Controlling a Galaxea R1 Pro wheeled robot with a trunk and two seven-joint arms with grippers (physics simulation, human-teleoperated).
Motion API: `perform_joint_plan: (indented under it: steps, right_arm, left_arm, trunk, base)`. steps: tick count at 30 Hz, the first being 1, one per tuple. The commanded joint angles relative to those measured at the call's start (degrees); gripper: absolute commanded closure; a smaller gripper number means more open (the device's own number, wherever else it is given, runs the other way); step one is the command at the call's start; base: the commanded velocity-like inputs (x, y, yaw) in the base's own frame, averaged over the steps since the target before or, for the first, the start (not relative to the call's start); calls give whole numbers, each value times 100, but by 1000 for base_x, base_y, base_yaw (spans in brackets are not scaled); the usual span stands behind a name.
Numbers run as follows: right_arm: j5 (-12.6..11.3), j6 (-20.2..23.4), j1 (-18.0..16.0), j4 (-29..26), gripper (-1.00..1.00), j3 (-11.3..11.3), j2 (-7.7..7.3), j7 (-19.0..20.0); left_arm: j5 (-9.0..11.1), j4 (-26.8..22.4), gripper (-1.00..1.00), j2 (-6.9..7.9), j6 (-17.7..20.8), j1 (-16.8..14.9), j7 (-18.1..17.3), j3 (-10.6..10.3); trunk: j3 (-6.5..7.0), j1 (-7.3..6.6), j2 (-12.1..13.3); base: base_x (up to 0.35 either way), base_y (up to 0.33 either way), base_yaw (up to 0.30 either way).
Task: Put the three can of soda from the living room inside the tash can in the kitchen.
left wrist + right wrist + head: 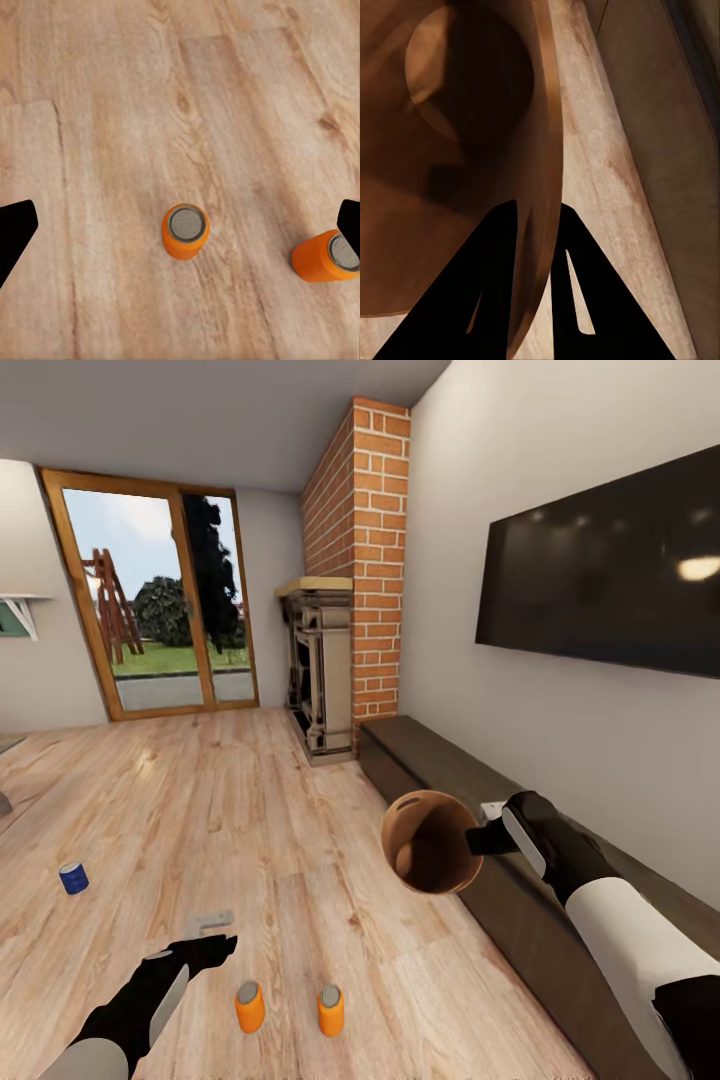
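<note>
Head view: right pincer (480, 841) pinches the tipped, empty trash can's (432, 842) rim; left pincer (212, 933) spread.

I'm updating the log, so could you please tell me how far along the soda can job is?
Done: the right end effector is clamped on the trash can rim, holding it above the floor. In hand: the open left end effector hovers over the nearer orange can. Left: that can, the second orange can and the blue can all stand on the floor.
</note>
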Motion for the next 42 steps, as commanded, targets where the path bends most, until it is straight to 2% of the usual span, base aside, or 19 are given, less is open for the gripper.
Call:
perform_joint_plan:
  steps: [1,39,42]
  right_arm:
    - [-100,0,-5,-8,100,-5,1,23]
    - [-107,0,4,159,100,15,7,23]
    - [-103,0,4,159,100,19,3,23]
  left_arm:
    - [0,1,-100,0,-1,-1,0,-2]
    - [-35,1,-100,0,-1,-2,7,-46]
    - [-50,1,-100,0,-1,-2,8,-49]
  trunk:
    - [-26,22,-43]
    - [-1038,856,-1567]
    - [-1131,864,-1571]
  base:
    - [0,0,0]
    - [0,0,0]
    - [0,0,0]
